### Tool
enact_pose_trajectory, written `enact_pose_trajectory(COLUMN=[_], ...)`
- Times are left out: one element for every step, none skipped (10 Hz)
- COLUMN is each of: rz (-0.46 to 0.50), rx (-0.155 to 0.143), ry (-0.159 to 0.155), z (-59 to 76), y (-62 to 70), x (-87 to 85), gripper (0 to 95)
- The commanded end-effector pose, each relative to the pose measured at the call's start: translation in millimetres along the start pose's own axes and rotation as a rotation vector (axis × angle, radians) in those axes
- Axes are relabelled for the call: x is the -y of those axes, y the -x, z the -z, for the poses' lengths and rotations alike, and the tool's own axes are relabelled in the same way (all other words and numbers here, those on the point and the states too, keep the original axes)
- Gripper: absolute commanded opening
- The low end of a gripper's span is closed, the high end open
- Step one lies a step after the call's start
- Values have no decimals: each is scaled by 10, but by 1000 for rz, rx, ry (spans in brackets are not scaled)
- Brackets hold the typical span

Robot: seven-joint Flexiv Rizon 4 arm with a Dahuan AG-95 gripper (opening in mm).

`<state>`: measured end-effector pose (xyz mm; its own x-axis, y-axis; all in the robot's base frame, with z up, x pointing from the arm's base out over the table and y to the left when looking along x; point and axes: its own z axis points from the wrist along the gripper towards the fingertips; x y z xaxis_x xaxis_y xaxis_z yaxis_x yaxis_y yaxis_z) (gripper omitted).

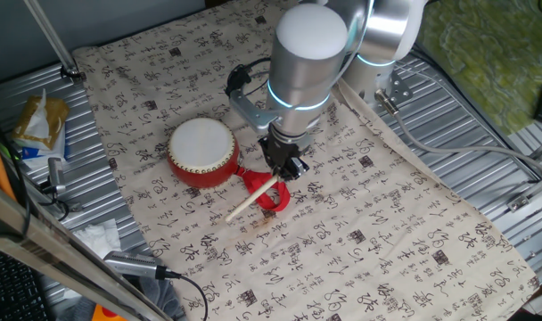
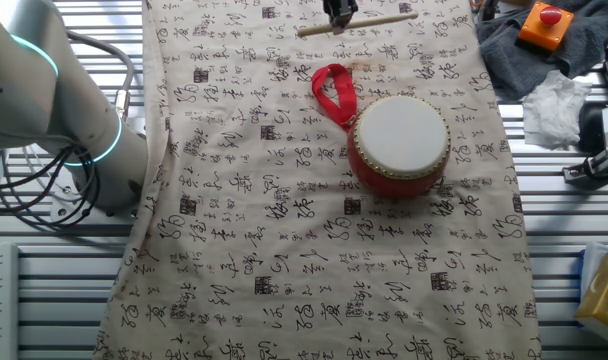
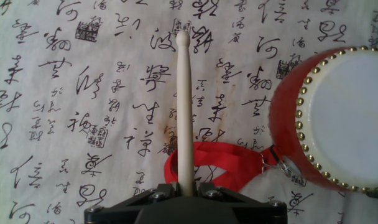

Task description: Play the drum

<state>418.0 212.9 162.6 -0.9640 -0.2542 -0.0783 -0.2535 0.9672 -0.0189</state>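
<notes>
Clearly the gripper (image 1: pixel 286 169) has its fingers closed narrowly about a third of the way along a light wooden drumstick (image 3: pixel 185 112), which runs out level above the calligraphy-print cloth (image 1: pixel 360 223). Just beside it to the left in one fixed view, the red drum (image 1: pixel 202 152) stands upright on the cloth, white skin up. Its red ribbon loop (image 1: pixel 269 192) lies under the drumstick.

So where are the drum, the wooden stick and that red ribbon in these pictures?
drum (image 2: pixel 401 138): the other fixed view, middle of its white skin.
stick (image 3: pixel 185 106): hand view, midway along its shaft.
ribbon (image 2: pixel 334 92): the other fixed view, on the red loop lying beside the drum.
</notes>
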Motion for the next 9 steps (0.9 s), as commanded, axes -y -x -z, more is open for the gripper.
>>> enact_pose_trajectory(rz=[10, 11, 10, 2, -9, -44, -54, -55, -51], rx=[1, -1, -2, -4, -8, -10, -18, -20, -20], ry=[-2, -5, -8, -11, -11, -12, -12, -11, -9], z=[7, 7, 7, 8, 9, 13, 28, 39, 44], y=[-8, -9, -9, -10, -10, -13, -22, -31, -43], x=[-4, -3, -3, -1, 2, 9, 40, 77, 140], gripper=[0, 0, 0, 0, 0, 0, 0, 0, 0])
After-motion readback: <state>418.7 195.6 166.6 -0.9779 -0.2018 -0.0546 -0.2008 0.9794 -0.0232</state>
